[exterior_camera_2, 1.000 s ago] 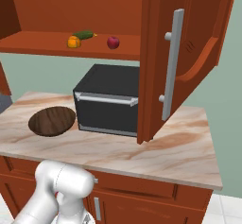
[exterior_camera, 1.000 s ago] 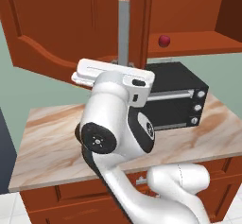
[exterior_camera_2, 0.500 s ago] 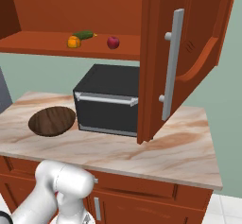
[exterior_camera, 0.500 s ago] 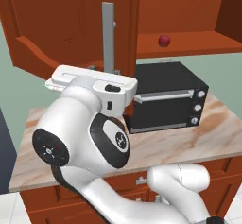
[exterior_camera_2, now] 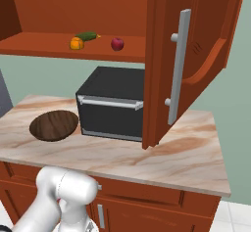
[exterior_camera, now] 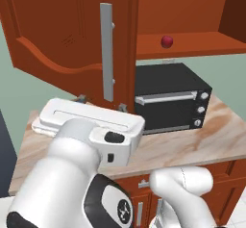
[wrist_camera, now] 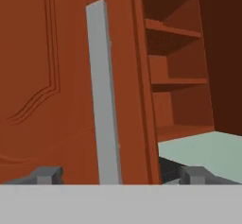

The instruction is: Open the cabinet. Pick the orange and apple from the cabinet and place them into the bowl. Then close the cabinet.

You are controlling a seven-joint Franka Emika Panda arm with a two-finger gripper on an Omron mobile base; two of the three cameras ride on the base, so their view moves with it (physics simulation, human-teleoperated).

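Since one second ago, the arm has swung nearer the left base camera and now covers the lower left of that view; the cabinet door has stayed swung out. In the hand view, the hand has its two fingers spread wide apart, one on each side of the grey bar handle, with clear space between each tip and the bar. Nothing is gripped.

The handle belongs to the open left door of the cabinet. The right door is also swung open, its own grey handle facing the right base camera.

On the lower cabinet shelf, the orange lies toward the left, just beside a small green vegetable. The apple sits apart to their right on the same shelf and also shows in the left base view.

Below the shelf, a black microwave stands on the marble tabletop. The bowl rests on the tabletop just left of the microwave, with nothing in it.
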